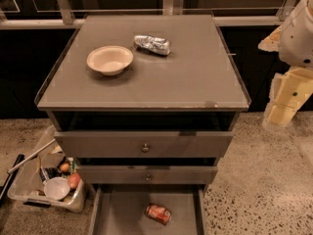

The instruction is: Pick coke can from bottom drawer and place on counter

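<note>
The coke can (158,213) lies on its side in the open bottom drawer (117,214), a shallow grey tray at the foot of the cabinet. The counter (195,77) is the broad grey-brown top of the cabinet. My gripper (285,104) hangs at the right edge of the view, beside the counter's right side and well above and to the right of the can. It holds nothing that I can see.
A cream bowl (110,59) and a crumpled silver can (152,44) sit on the back left of the counter. Two knobbed drawers (145,147) stand slightly open above the bottom one. A clear bin (49,182) of odds and ends stands on the floor at left.
</note>
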`<state>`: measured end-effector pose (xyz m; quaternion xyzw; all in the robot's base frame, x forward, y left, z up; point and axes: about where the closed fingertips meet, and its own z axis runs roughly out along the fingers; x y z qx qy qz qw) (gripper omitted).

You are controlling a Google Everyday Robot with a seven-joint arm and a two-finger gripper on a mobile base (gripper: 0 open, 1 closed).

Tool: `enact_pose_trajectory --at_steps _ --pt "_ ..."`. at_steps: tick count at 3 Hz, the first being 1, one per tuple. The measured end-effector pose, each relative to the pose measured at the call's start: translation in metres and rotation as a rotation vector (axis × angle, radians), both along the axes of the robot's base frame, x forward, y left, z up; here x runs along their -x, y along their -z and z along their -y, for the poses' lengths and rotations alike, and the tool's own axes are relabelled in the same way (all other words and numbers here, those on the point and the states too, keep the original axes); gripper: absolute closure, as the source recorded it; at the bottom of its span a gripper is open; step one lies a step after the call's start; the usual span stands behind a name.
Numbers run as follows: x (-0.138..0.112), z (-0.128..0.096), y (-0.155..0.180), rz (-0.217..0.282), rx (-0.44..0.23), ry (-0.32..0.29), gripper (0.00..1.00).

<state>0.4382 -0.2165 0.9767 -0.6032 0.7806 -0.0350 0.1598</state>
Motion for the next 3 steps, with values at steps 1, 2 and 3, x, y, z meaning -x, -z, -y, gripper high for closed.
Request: enact_pose_trajectory --at_steps 1,2,3 --pt "-0.001 -0.001 0.001 0.000 -0.006 -0.001 0.00" --pt "-0.001 -0.004 0.021 -0.005 -0.066 -0.028 0.00" --pt "0.006 -0.016 0.049 0.011 -0.146 -0.088 0.00"
